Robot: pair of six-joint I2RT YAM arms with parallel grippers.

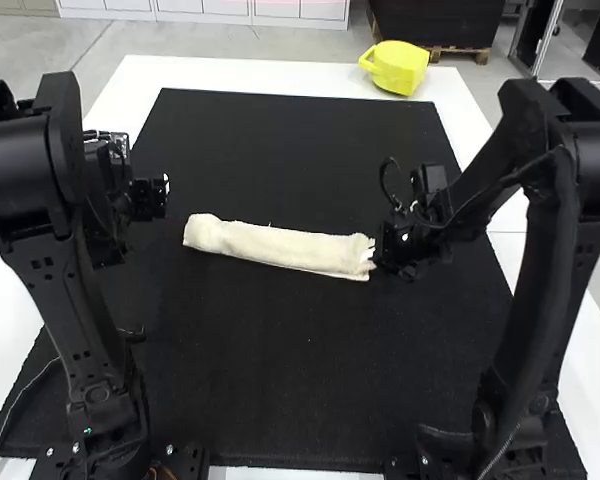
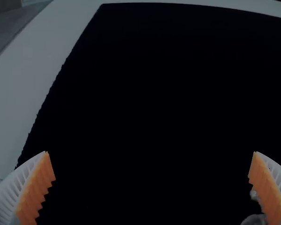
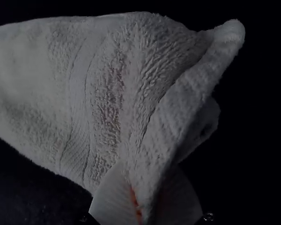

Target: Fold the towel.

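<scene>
On the black mat (image 1: 280,400), the towel (image 1: 280,247) lies in a long, narrow strip, one end pinched in the right tool (image 1: 374,252). Slightly farther, the left tool (image 1: 164,190) is spread wide; a yellow object (image 1: 397,68) sits at the surface's (image 1: 230,73) far edge.

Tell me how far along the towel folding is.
Seemingly done: the towel forms a long, narrow strip on the dark mat. In hand: one end, pinched by the right gripper. Probably remaining: folding that strip shorter; the left gripper is open, empty.
</scene>
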